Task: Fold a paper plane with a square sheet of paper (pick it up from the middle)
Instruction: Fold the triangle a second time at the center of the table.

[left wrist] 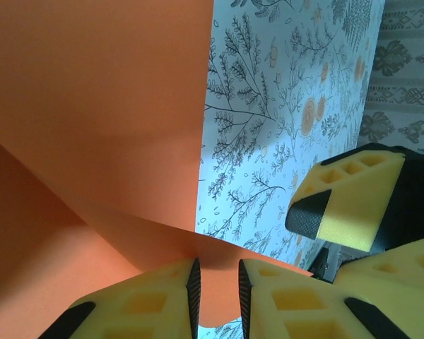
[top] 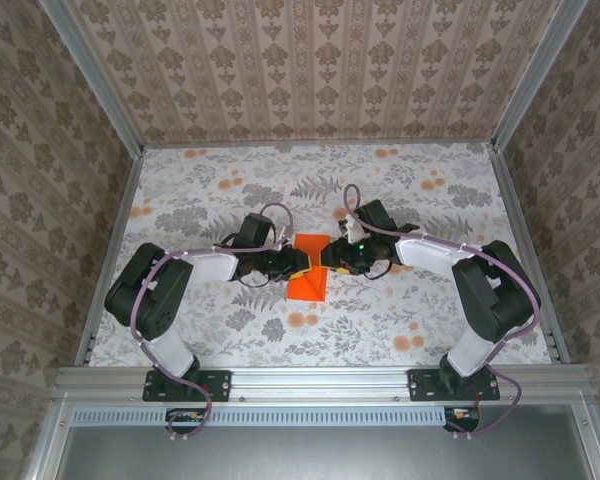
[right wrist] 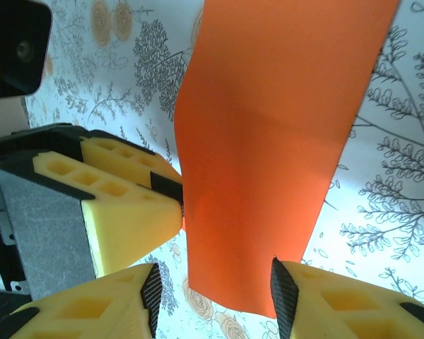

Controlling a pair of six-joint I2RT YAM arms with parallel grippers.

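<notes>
Straddling the square sheet of paper (right wrist: 268, 141), right pincer (right wrist: 212, 288) gapes; left pincer (left wrist: 218, 289) cropped, grip unclear.

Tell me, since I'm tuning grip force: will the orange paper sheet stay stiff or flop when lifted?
Likely floppy: the orange paper sheet curves near the left gripper. Probably light, easily creased: it looks thin, with a fold line.
</notes>
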